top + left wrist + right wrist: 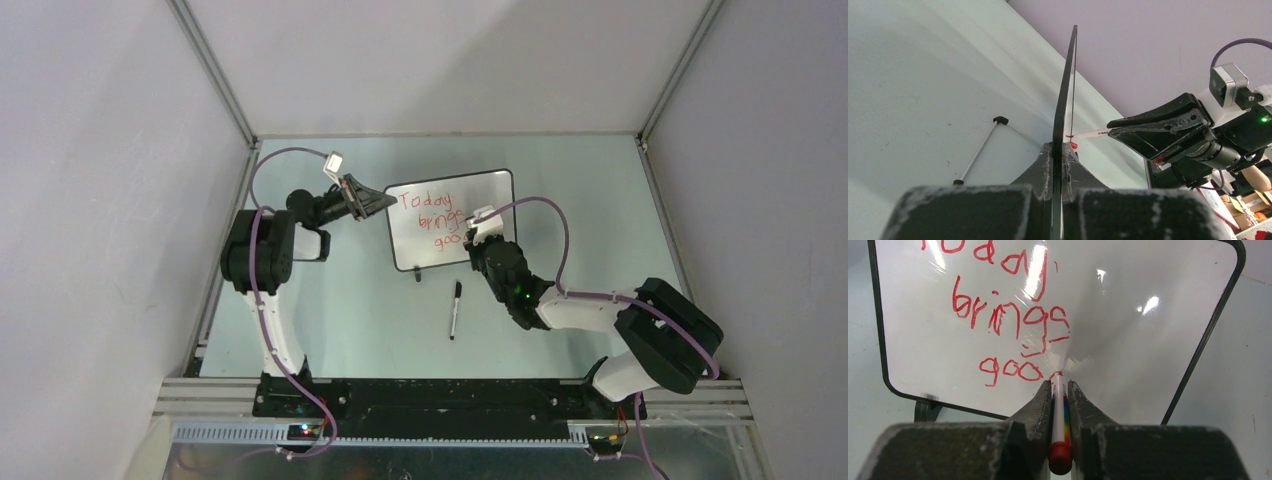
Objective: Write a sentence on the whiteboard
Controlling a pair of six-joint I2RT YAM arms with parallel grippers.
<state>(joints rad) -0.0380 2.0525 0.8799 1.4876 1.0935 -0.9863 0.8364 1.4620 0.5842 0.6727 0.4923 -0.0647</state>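
two robot arms share a writing job on a pale table (pixel 350 300): the whiteboard (pixel 495 195) stands towards the middle of the table, between the arms, its glossy face turned to the near edge and a small black foot showing under its lower rim. the left gripper (pixel 375 202) is clamped shut on the board's left edge, and in the left wrist view the thin black frame (pixel 1068 90) rises edge-on from between the closed fingers (pixel 1048 165). the right gripper (pixel 480 228) is closed around a red marker (pixel 1060 415), held lengthwise between the fingers (pixel 1040 400) with its tip against the white face at the end of the bottom line. the sentence (pixel 998 320), in red handwriting stacked in three lines, reads "today", "brings" and "goo", with a first stroke of another letter at the marker tip. a second pen (pixel 455 310), dark-capped, lies on the table just in front of the board, apart from both grippers.
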